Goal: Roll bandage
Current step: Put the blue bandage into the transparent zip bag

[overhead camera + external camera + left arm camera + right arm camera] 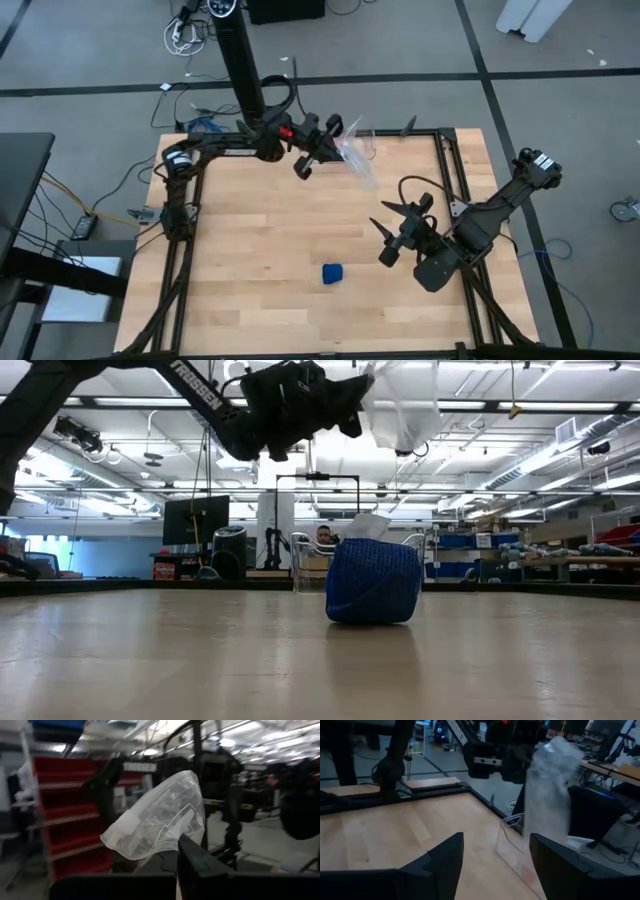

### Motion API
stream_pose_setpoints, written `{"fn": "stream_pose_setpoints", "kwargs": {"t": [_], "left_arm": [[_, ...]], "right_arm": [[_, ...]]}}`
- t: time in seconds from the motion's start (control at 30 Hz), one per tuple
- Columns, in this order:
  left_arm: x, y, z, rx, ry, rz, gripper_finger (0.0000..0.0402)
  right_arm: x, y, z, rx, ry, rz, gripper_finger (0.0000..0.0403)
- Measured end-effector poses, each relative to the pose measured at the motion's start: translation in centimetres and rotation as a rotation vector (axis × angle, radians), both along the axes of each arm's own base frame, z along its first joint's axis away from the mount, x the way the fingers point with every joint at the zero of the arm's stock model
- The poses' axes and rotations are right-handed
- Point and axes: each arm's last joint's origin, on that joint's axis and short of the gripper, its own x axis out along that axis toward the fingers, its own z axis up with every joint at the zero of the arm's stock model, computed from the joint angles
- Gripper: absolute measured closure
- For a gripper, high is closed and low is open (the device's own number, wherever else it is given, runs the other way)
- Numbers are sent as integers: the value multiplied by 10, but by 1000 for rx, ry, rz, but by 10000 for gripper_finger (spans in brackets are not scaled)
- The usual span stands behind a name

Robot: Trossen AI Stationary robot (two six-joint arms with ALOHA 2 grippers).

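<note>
A clear plastic bag [357, 158] hangs crumpled above the far part of the light wooden surface [250, 240]. Cables [185, 35] lie on the grey floor [560, 40] beyond. Red shelving [65, 805] stands in the room behind.

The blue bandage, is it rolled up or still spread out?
Rolled up. The bandage sits on the table as a compact blue roll, with no strip trailing from it.

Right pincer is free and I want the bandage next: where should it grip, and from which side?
Grip the bandage across its rounded sides, coming straight down from above. It sits as a compact roll alone on the table, nothing crowding it. The open right pincer is nearest; the left pincer holds the bag.
</note>
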Motion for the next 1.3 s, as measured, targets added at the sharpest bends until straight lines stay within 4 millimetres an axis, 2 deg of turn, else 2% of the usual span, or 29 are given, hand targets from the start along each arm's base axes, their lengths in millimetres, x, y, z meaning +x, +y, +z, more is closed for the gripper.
{"fn": "stream_pose_setpoints", "kwargs": {"t": [0.1,0.23,0.47,0.63,0.8,0.93,1.17,1.3], "left_arm": [[-1,0,3,44,60,91,401],[-9,-5,8,147,217,333,401],[-33,-45,31,294,401,445,401],[-49,-65,48,343,475,553,401],[-69,-87,56,358,472,556,401],[-91,-104,43,381,509,624,401],[-121,-142,-1,407,625,705,401],[-130,-163,-26,463,674,787,401]], "right_arm": [[0,-1,-3,11,13,10,177],[-1,-4,-5,15,47,21,178],[-2,-13,-12,22,86,-10,187],[-2,-12,-33,43,62,-4,188],[-5,-10,-66,76,19,10,188],[-2,-11,-88,115,2,74,188],[19,-9,-103,302,63,468,188],[36,0,-121,339,164,590,187]]}}
